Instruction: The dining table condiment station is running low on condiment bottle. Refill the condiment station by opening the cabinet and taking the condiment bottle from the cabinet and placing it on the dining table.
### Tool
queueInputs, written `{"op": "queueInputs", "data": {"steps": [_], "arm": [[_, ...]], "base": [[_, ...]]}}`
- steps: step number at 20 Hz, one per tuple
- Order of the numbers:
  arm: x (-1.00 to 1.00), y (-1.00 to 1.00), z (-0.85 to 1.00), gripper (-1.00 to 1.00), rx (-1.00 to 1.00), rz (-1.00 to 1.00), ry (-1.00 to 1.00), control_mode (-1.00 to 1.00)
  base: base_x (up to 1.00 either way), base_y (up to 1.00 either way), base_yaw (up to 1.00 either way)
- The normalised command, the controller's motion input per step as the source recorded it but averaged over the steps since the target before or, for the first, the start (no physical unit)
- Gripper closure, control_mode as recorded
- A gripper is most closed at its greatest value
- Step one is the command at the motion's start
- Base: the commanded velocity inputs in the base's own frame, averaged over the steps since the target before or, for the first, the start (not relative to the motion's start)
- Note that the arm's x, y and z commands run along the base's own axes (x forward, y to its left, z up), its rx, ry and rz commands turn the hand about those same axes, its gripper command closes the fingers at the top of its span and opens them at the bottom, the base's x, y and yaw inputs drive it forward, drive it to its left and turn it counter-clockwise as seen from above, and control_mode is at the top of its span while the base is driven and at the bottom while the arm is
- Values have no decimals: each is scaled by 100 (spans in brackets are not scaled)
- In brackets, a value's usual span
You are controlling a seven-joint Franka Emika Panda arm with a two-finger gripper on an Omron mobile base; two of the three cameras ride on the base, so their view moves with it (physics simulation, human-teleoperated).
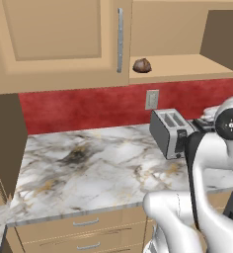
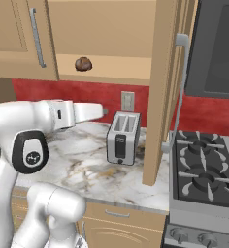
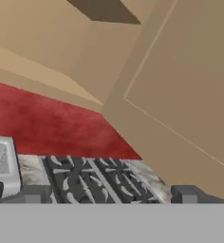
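The tan wall cabinet point(image 1: 54, 34) has its left door shut, with a long silver handle point(image 1: 120, 39). Its right door point(image 2: 161, 82) stands swung out, edge-on, over the counter's right end, handle point(image 2: 182, 92) facing the stove. The bared shelf point(image 1: 182, 66) holds one brown round lump point(image 1: 142, 65). The condiment bottle and the dining table are out of view. My gripper point(image 3: 109, 195) is open, its fingertips point(image 3: 33, 194) wide apart with nothing between them, facing the open door's inner panel point(image 3: 190, 76) above the stove.
A silver toaster point(image 2: 122, 138) stands on the marble counter point(image 1: 89, 168) below a wall outlet point(image 1: 151, 99). A gas stove point(image 2: 206, 169) sits right of the counter, under a dark appliance point(image 2: 218, 48). Tan drawers point(image 1: 84, 232) run below the counter. My arm point(image 2: 63, 116) reaches across the counter.
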Motion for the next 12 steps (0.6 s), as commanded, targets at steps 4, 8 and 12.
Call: {"op": "queueInputs", "data": {"steps": [4, 8, 12], "arm": [[-5, 100, 21, -100, 12, 9, -13, -100], [-3, 100, 33, -100, 14, 13, -20, -100], [-6, 100, 44, -100, 11, 10, -17, -100]], "base": [[0, 0, 0], [0, 0, 0], [0, 0, 0]]}}
